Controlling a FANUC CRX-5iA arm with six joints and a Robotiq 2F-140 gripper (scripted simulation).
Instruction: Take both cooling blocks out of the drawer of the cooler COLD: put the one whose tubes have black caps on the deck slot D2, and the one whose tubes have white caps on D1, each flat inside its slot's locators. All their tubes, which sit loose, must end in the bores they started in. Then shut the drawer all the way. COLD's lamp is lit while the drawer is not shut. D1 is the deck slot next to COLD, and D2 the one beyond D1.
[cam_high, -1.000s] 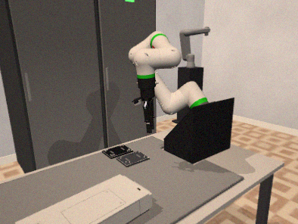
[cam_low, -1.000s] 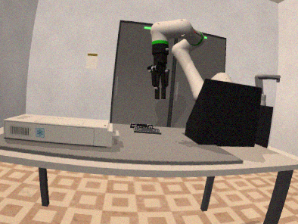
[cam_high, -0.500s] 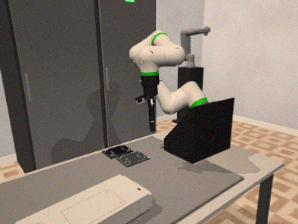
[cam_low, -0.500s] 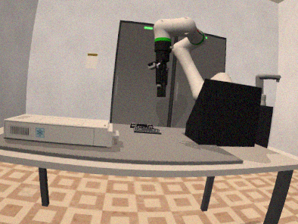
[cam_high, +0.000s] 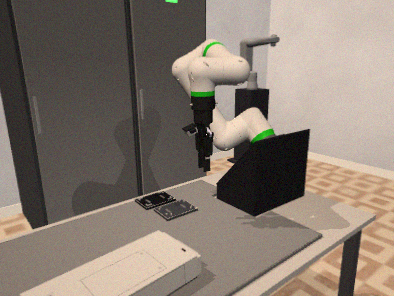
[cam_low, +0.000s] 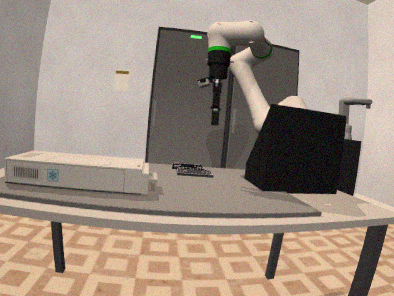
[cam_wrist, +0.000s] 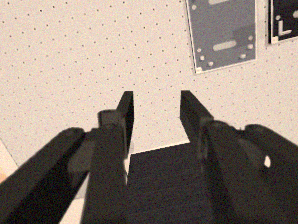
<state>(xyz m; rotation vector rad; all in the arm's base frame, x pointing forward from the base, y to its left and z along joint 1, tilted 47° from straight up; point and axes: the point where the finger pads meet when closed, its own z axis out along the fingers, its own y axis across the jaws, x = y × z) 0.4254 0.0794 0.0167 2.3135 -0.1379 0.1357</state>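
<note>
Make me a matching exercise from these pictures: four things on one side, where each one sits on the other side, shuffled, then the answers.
Things
1. cooler
2. end effector
3. lighter slot plate
4. black housing

Places
A. in the air above the table, fingers apart, nothing between them
B. around the foot of the arm, right end in the exterior view
C. left end of the table in the exterior view
D. flat on the mat, beside a darker plate

Pairs: 1-C, 2-A, 3-D, 4-B

My table (cam_high: 350, 220) carries a grey mat (cam_high: 240, 235); beside the black pedestal (cam_high: 270, 170) lie two slot plates (cam_high: 167, 205), the cooler (cam_high: 130, 265) farther off.
</note>
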